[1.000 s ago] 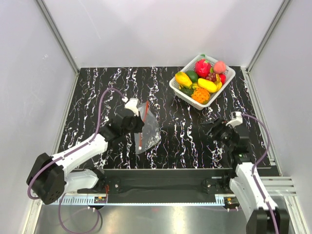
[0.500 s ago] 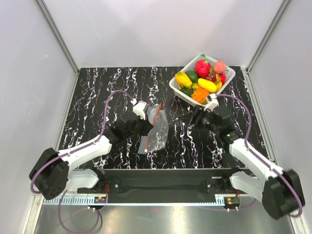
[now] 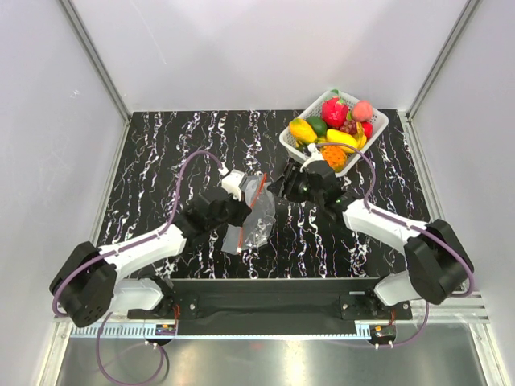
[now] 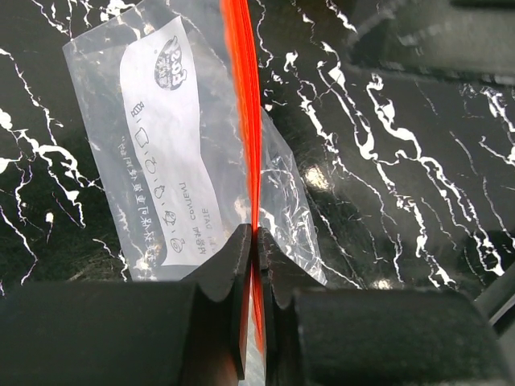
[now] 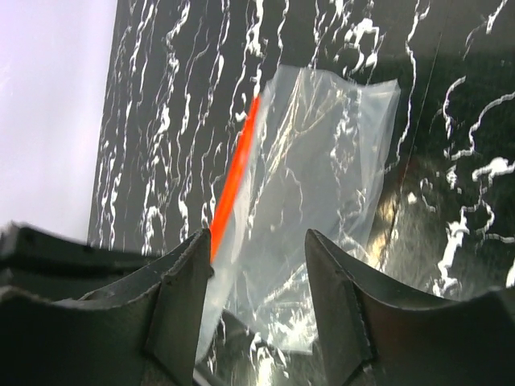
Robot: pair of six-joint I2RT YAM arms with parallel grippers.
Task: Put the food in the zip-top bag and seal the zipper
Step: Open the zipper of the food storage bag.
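The zip-top bag (image 3: 259, 221) is a clear crinkly pouch, held up off the black marbled table near its middle. My left gripper (image 3: 244, 217) is shut on the red-orange zipper (image 4: 245, 104), with the strip pinched between the fingertips (image 4: 238, 257). My right gripper (image 3: 278, 186) hovers at the bag's far end. Its jaws are open, and in the right wrist view the bag (image 5: 322, 177) and the zipper (image 5: 233, 177) show between and beyond them. The food (image 3: 338, 129), glossy toy fruits and vegetables, is piled at the back right.
A white slotted basket (image 3: 294, 149) holds the food at the back right corner, just behind my right arm. Grey walls close in the table on the left, right and back. Purple cables loop over both arms.
My right arm has swung from the near right across to the bag's far end, its jaws narrowing. My left gripper carried the bag a little to the right, still shut on the zipper.
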